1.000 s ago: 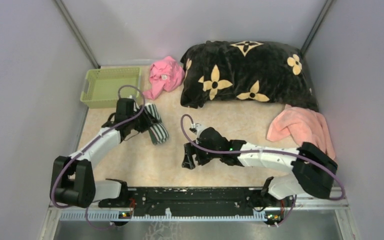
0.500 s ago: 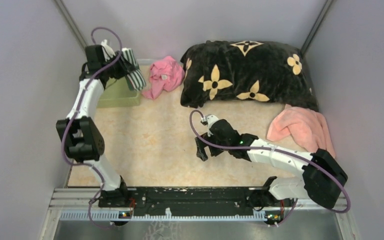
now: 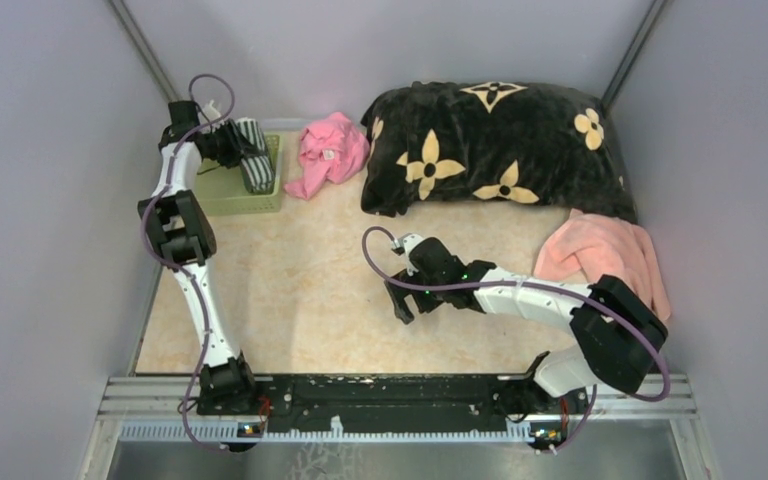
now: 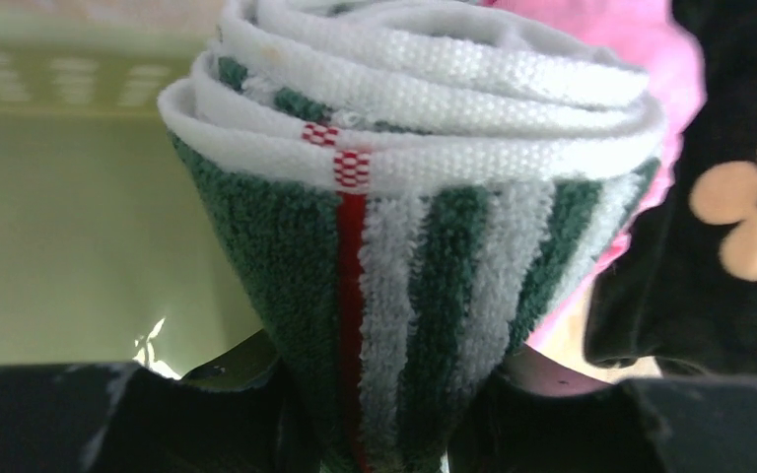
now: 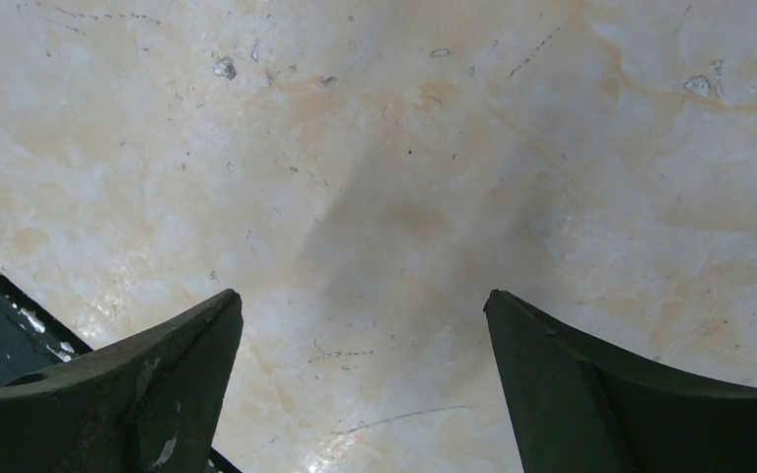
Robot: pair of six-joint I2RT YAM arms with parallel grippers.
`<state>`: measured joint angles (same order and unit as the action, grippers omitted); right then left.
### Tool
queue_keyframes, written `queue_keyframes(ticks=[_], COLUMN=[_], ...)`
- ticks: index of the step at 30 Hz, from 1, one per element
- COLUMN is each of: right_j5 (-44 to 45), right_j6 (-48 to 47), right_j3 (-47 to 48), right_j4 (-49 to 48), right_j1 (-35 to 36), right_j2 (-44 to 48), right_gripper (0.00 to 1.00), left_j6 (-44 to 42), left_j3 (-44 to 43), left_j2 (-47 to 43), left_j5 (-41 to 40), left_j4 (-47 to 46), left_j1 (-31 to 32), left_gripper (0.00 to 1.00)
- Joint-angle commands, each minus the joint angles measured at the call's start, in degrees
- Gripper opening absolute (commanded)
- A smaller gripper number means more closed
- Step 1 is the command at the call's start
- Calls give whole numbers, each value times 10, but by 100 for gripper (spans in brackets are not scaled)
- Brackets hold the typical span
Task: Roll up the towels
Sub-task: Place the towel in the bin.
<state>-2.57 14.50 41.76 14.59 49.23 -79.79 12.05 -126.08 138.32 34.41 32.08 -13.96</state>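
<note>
We've swung the striped towel (image 3: 254, 158), clamped in our left gripper (image 3: 232, 148), down over the basket (image 3: 222, 192); right gripper (image 5: 360, 335) gapes wide.

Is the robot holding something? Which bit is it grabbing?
Yes. The left gripper pinches the rolled green striped towel around its middle. The right gripper is open and holds nothing.

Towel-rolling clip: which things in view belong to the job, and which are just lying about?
Job:
- green striped towel, rolled, gripped by the left gripper
- salmon-pink towel, crumpled, not rolled

Lying about:
- black flowered blanket
- bright pink cloth
- green basket, below the held roll, possibly its drop-off
</note>
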Motion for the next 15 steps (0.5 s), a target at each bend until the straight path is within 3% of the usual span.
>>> queue_keyframes(ticks=[1, 8, 15], right_j5=[8, -9, -16], right_j6=[-11, -8, -13], right_j3=[34, 51, 81], right_j4=[-8, 8, 52], right_j1=[-7, -9, -10], right_j2=[-13, -41, -75], right_gripper=[93, 93, 92], left_j6=[-55, -124, -174], left_j3=[-40, -88, -105], left_j2=[25, 40, 59], left_j5=[20, -170, -369], left_j4=[77, 192, 234], left_j1=[-23, -30, -30], left_gripper=[18, 21, 27])
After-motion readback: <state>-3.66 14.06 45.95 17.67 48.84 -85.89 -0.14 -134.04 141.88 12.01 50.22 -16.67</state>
